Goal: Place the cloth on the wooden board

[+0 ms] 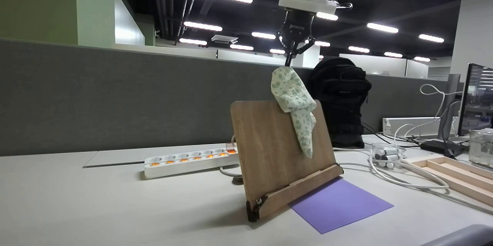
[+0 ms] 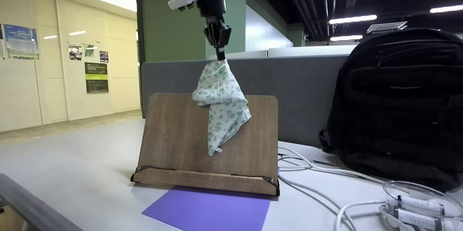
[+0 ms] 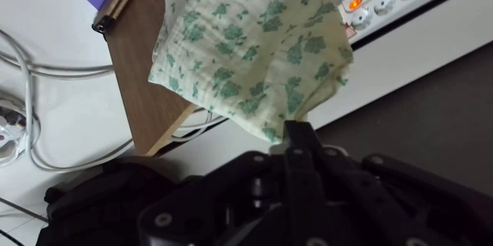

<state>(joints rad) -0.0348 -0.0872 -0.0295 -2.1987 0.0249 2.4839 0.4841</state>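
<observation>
The cloth, white with green leaf print, hangs from my gripper in both exterior views (image 1: 293, 90) (image 2: 225, 95). It also fills the upper middle of the wrist view (image 3: 250, 46). My gripper (image 1: 288, 63) (image 2: 221, 57) (image 3: 297, 124) is shut on the cloth's top corner, above the board's upper edge. The wooden board (image 1: 265, 146) (image 2: 173, 133) (image 3: 134, 84) stands tilted back like a book stand, with a ledge at its foot. The cloth's lower part hangs in front of the board's upper face, its tip pointing down. I cannot tell how much of it touches the board.
A purple sheet (image 1: 342, 203) (image 2: 213, 209) lies under the board's front. A white power strip (image 1: 188, 163) lies behind it. A black backpack (image 1: 339, 99) (image 2: 398, 108) stands by the grey partition (image 1: 115, 103). White cables, a clear container (image 2: 423, 202) and a wooden tray (image 1: 454, 176) lie to one side.
</observation>
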